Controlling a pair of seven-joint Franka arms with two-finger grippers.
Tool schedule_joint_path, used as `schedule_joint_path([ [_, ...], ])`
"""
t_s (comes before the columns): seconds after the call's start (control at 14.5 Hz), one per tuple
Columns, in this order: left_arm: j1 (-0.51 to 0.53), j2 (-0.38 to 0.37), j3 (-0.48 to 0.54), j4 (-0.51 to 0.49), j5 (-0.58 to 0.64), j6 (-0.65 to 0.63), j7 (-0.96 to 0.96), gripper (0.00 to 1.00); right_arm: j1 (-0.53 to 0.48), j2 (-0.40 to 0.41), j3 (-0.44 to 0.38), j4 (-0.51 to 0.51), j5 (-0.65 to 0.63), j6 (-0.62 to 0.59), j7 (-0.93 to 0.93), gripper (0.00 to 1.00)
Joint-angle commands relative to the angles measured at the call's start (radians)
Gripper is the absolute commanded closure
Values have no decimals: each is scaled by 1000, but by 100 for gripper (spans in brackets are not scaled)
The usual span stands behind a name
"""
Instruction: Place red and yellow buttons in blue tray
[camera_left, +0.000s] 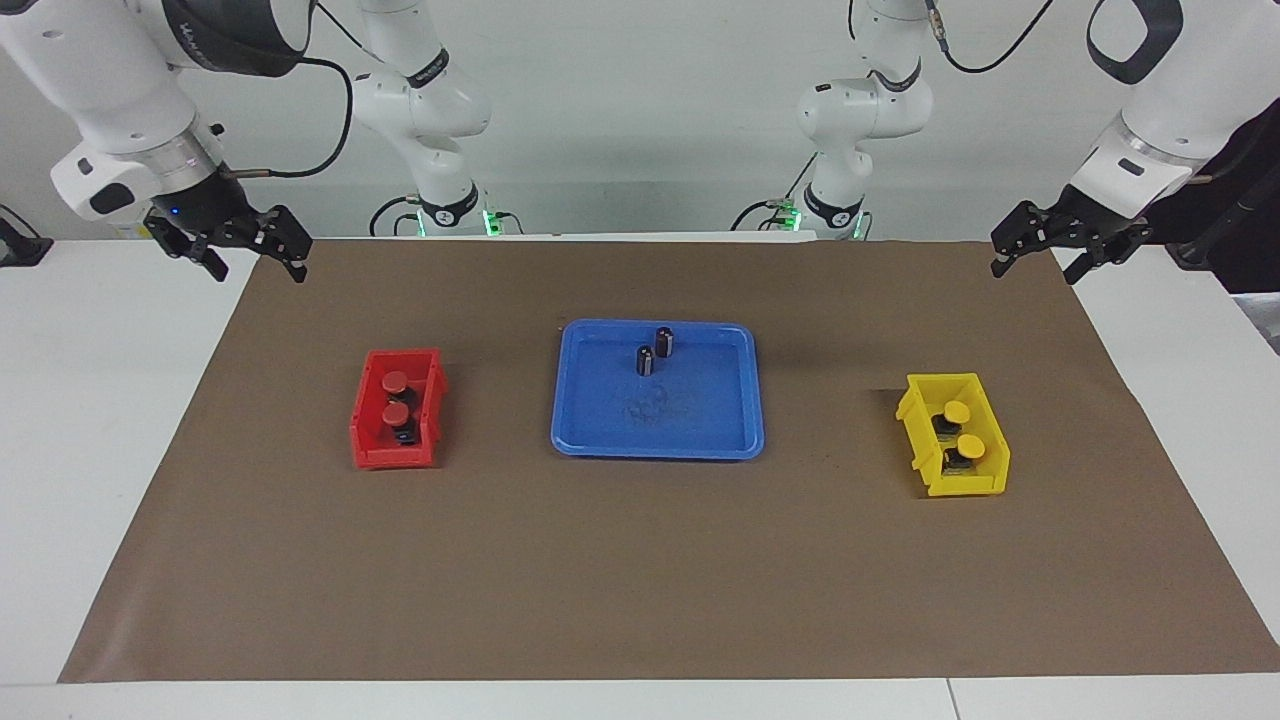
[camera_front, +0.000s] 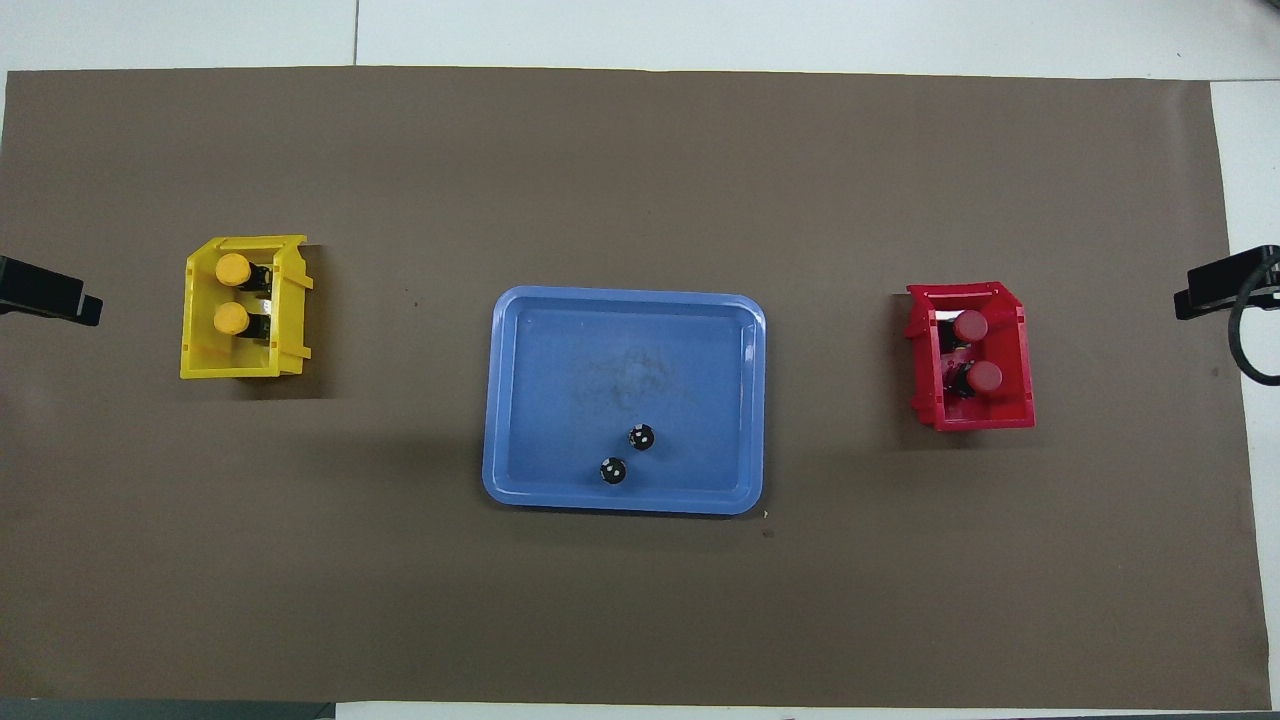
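Note:
Two red buttons (camera_left: 395, 382) (camera_left: 396, 413) stand in a small red bin (camera_left: 372, 445) toward the right arm's end; they also show in the overhead view (camera_front: 968, 325) (camera_front: 984, 376). Two yellow buttons (camera_left: 957, 412) (camera_left: 971, 446) stand in a small yellow bin (camera_left: 965, 488) toward the left arm's end, also in the overhead view (camera_front: 232, 269) (camera_front: 230, 318). The blue tray (camera_left: 700, 410) (camera_front: 560, 380) lies between the bins. My right gripper (camera_left: 256, 270) hangs open and empty by one short edge of the mat. My left gripper (camera_left: 1035, 270) hangs open and empty by the other short edge. Both arms wait.
Two dark capless cylinders (camera_left: 664, 341) (camera_left: 645, 360) stand upright in the tray, on its side nearer the robots. A brown mat (camera_left: 640, 580) covers the white table. Only the grippers' tips show at the overhead view's side edges.

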Motion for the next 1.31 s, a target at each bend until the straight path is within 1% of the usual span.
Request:
schedule_joint_path([
  [0.0,-10,-23,6,-21,28,-5,-9,0,-4,6,6,13,-2,-4,11,0],
  [0.62,-11,-23,6,-21,28,-5,-9,0,-4,6,7,10,-5,1,5,0],
  [0.76,-11,-23,6,-21,28,-5,-9,0,2,15,14,14,-6,50,8,0],
  [0.89,-11,-23,6,-21,28,-5,-9,0,14,30,18,-19,9,122,11,0],
  [1.03,-11,-23,6,-21,28,-5,-9,0,56,49,18,-85,12,209,24,0],
  [1.24,-11,-23,6,-21,28,-5,-9,0,57,67,18,-231,33,396,33,1],
])
